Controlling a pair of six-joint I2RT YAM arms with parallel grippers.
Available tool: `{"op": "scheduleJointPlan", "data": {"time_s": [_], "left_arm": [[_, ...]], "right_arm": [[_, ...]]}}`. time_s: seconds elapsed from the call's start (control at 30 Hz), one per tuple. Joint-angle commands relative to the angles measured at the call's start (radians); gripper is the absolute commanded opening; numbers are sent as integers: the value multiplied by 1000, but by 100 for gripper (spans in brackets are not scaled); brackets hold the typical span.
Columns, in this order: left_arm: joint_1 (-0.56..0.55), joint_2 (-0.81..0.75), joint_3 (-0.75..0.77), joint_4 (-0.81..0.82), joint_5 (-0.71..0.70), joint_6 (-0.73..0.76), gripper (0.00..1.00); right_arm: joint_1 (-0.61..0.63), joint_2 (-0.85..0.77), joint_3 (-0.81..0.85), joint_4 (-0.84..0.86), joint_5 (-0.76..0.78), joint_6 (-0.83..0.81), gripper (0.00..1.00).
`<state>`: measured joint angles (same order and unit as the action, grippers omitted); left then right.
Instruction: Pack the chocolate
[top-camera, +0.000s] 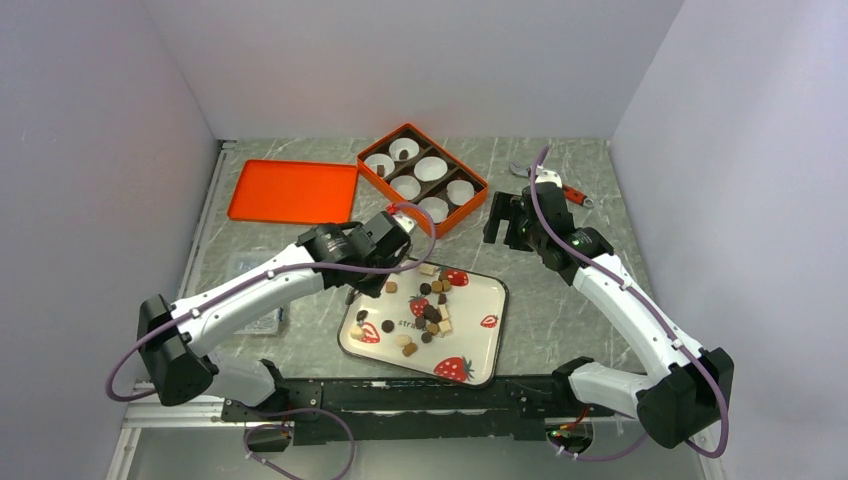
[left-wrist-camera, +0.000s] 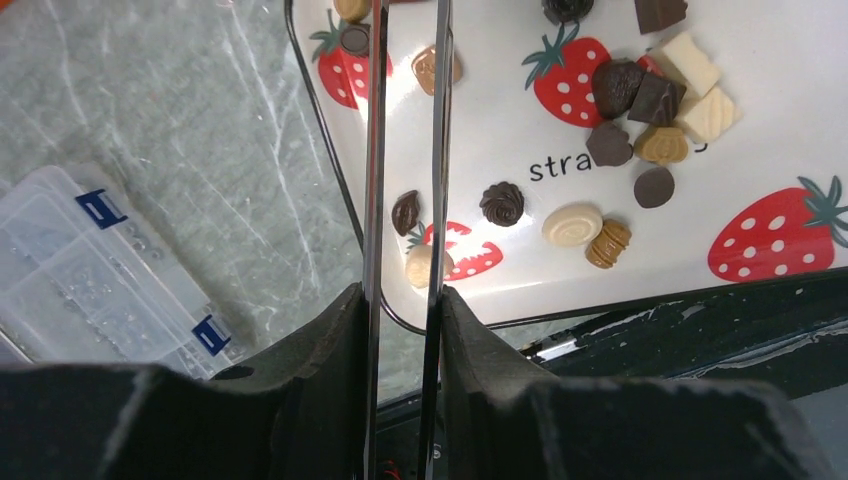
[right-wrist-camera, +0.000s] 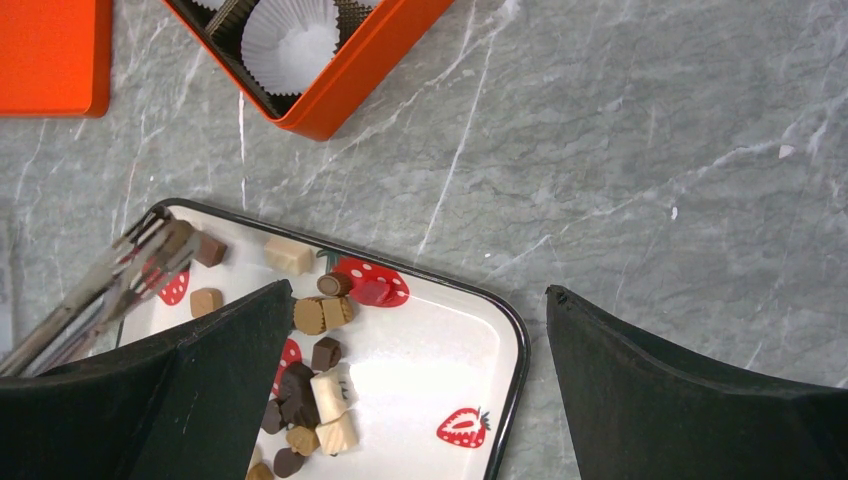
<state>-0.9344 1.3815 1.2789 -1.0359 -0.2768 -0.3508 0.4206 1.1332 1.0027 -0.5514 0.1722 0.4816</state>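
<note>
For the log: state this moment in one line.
left jaws: gripping tongs | tongs: over chocolate on tray | right jaws: open, empty

The top camera is looking down from high above the table's (top-camera: 560, 300) near edge, facing the far edge and taking in the whole table. The left wrist camera is sitting close, looking steeply down along the tongs (left-wrist-camera: 376, 150) at the tray's (left-wrist-camera: 760, 130) near-left corner, with the case (left-wrist-camera: 100, 280) at its left. The right wrist camera is hanging higher, looking down on the tray's far-right corner, the box's (right-wrist-camera: 375, 60) near corner and the lid (right-wrist-camera: 50, 50). All three are sharing the tray and the chocolate (left-wrist-camera: 572, 225); the right wrist view is also catching the tongs
</note>
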Motion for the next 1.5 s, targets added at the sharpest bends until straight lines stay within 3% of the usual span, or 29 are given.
{"op": "scheduleJointPlan", "data": {"time_s": [0.0, 0.53, 1.03, 1.27, 1.47], "left_arm": [[13, -52, 74, -22, -53, 19, 32], [198, 114, 307, 145, 0, 152, 32], [320, 514, 666, 243, 53, 238, 32], [341, 656, 745, 344, 92, 279, 33], [345, 791, 863, 328, 119, 265, 32]], "right_arm": [[-3, -1, 17, 15, -9, 0, 100], [-3, -18, 24, -3, -17, 14, 100], [-4, -10, 72, -33, -26, 6, 100], [-3, -11, 86, -45, -27, 5, 100], [-3, -12, 81, -47, -23, 5, 100]]}}
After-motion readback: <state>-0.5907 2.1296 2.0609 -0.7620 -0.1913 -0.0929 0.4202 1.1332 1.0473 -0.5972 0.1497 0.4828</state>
